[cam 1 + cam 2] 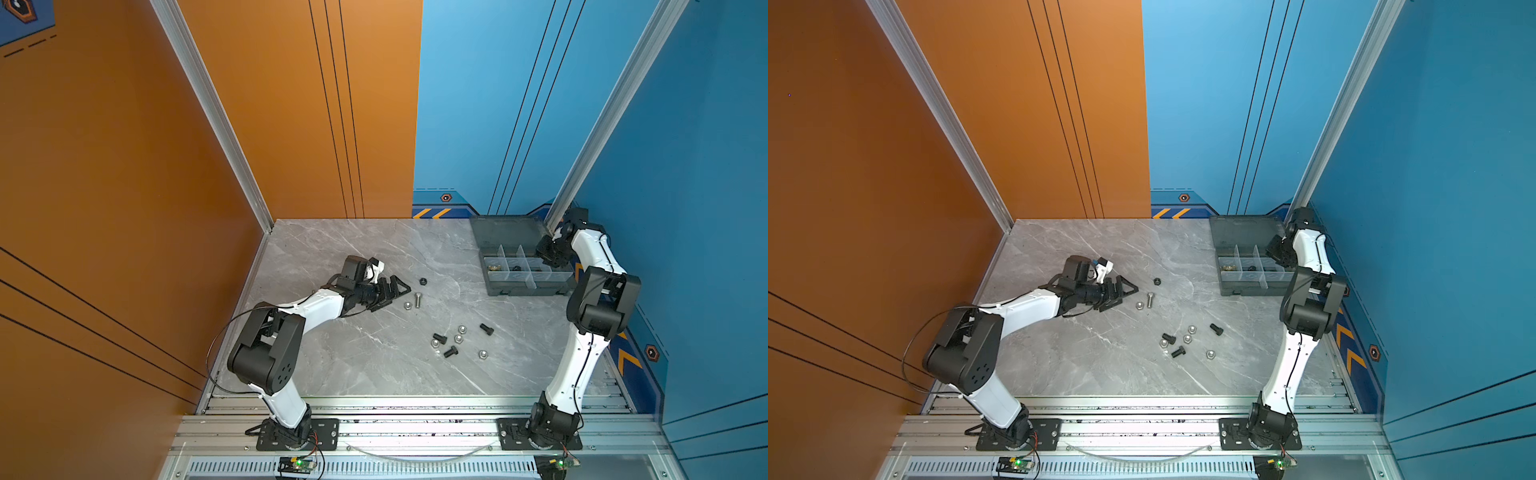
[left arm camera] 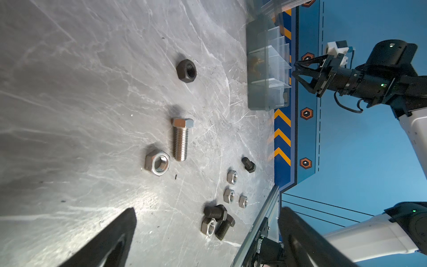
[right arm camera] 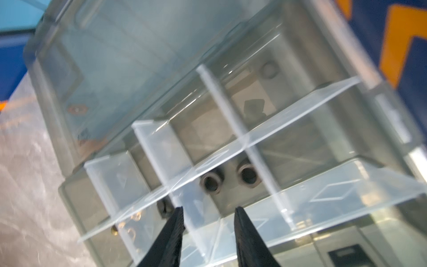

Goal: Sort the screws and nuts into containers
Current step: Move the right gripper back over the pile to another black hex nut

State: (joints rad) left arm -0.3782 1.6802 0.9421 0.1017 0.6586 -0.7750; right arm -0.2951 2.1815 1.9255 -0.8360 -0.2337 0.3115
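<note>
Grey marble counter [image 1: 374, 374], orange wall [image 1: 124, 166] on one side, blue wall [image 1: 685, 124] on the other. The smoky organiser box [image 1: 524, 289] sits at the counter's far right corner, lid [image 1: 507, 230] thrown back toward the far edge. Brass pieces [image 1: 494, 268] lie in the compartment nearest the counter's middle. Two silver nuts [image 3: 210, 183] lie in a compartment just ahead of the right gripper [image 3: 208, 209].

Right gripper: over the box, jaws parted, nothing between them. The elbow is folded high and the wrist tips down.

Key relation: the silver bolt [image 1: 418, 299] lies flat just ahead of the left gripper [image 1: 392, 296], toward the right edge. Its long axis runs near-to-far, head toward the far edge, so it lies crosswise to the way the gripper points. A silver nut [image 1: 408, 306] sits just beside its shank end; can't tell if they touch. A loose black nut [image 1: 423, 281] lies near, toward the far edge. The left arm is clearly nearer these three; the right is well apart.

Left gripper: jaws wide, empty, low over the counter, forearm almost level. It looks rolled on its side, one finger low by the counter. It probably needs a downward tip before closing across the shank.

Three black bolts [image 1: 439, 338] and four small silver nuts [image 1: 458, 338] lie scattered mid-counter toward the near edge, between the arms.
</note>
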